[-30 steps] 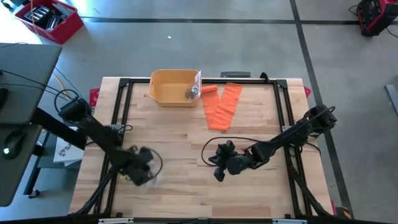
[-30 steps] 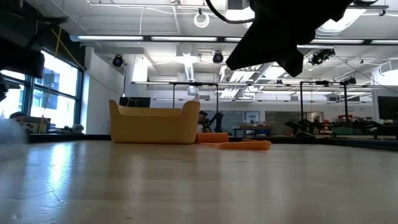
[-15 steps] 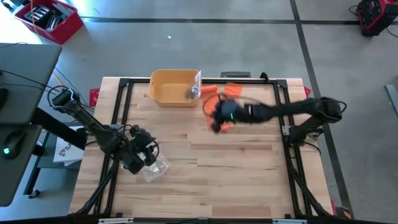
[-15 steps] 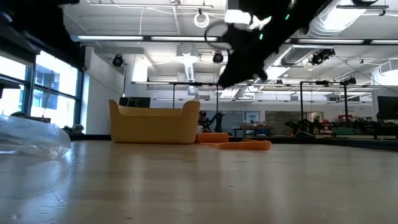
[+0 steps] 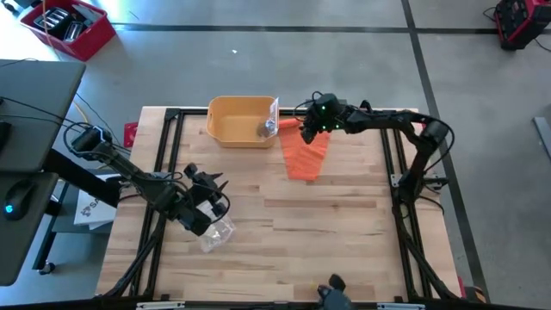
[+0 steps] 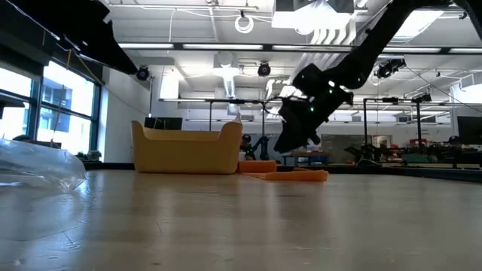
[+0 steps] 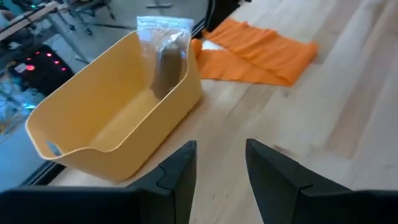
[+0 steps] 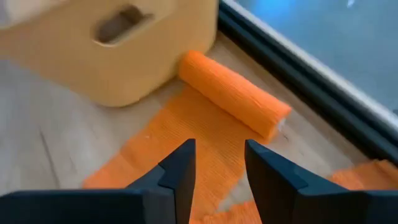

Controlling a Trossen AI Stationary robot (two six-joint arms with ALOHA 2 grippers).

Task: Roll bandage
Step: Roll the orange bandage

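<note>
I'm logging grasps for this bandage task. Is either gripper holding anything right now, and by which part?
Nothing is held. The right gripper hangs open above the orange bandage; the left gripper is open and empty.

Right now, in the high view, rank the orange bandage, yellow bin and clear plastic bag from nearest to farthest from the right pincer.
1. Orange bandage, directly beneath the right pincer.
2. Yellow bin, beside it toward the left arm.
3. Clear plastic bag, by the left pincer.

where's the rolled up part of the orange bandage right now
In the high view the roll lies at the table's far edge, right beside the yellow bin, with the unrolled strip running toward the table's middle and the right end effector over it.
</note>
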